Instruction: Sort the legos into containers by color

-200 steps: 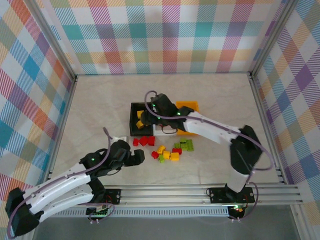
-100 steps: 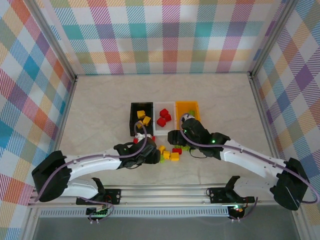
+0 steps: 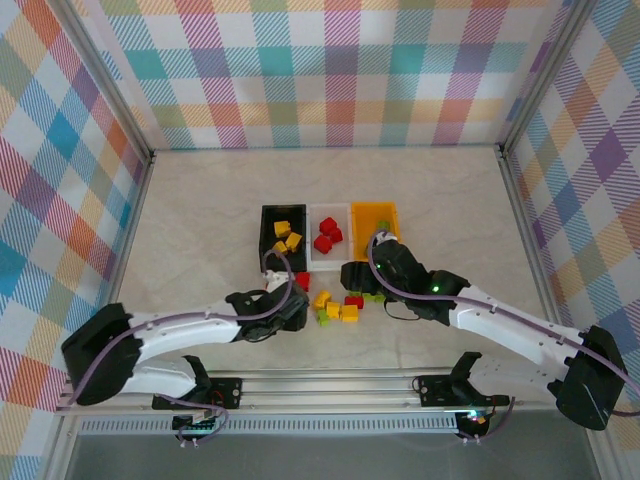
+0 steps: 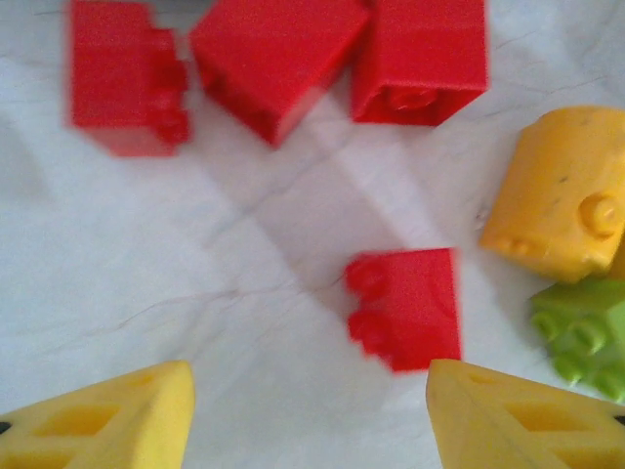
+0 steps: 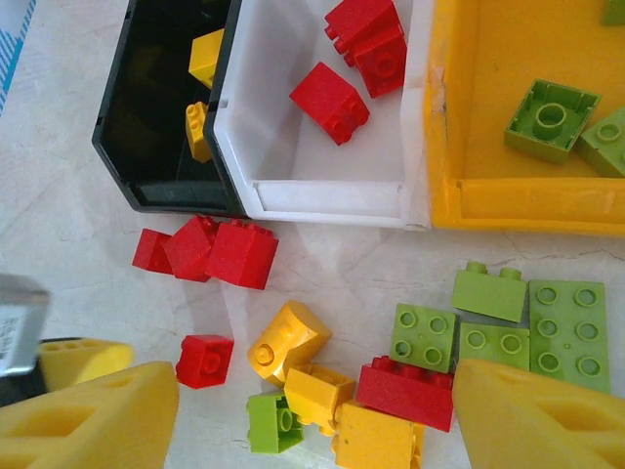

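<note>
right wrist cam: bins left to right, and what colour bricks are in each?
black bin with yellow bricks → white bin with red bricks → orange-yellow bin with green bricks

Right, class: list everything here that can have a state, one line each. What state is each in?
Black plastic bin, upright, open-topped, holding yellow bricks.
White plastic bin, upright, open-topped, holding red bricks.
Orange-yellow plastic bin, upright, open-topped, holding green bricks.
Loose plastic bricks, unsorted on the table beside the bins.
Left gripper, open, empty, aimed at a small red brick.
Right gripper, open, empty.
</note>
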`<move>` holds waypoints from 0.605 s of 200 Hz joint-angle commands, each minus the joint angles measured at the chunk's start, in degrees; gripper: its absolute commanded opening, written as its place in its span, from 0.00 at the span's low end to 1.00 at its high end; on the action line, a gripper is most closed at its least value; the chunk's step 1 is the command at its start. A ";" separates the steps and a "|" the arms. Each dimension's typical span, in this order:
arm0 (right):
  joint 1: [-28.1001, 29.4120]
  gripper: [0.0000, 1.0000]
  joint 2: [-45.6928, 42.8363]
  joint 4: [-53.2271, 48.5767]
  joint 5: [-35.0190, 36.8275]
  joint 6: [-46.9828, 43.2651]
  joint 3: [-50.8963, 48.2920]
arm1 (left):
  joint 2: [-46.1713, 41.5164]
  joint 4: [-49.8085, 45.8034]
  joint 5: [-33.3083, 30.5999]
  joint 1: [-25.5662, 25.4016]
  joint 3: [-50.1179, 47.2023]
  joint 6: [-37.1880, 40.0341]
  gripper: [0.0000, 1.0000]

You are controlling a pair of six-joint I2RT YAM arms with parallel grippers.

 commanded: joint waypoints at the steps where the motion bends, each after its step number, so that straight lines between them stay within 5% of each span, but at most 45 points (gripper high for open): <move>1: 0.24 0.75 -0.46 1.19 0.44 0.78 -0.46 | -5.90 -5.26 -0.99 0.04 -0.14 -0.35 0.71; 26: 0.24 0.75 -0.48 1.50 0.71 0.89 -0.79 | -3.85 -1.39 1.38 0.01 2.39 2.19 0.89; 51: 0.24 0.75 -0.71 0.86 1.12 0.98 -0.66 | 5.05 2.44 1.31 0.01 5.89 4.65 0.89; 121: 0.24 0.75 -4.68 -0.75 2.65 0.89 -1.54 | 17.01 5.41 -0.46 0.19 8.01 5.60 0.49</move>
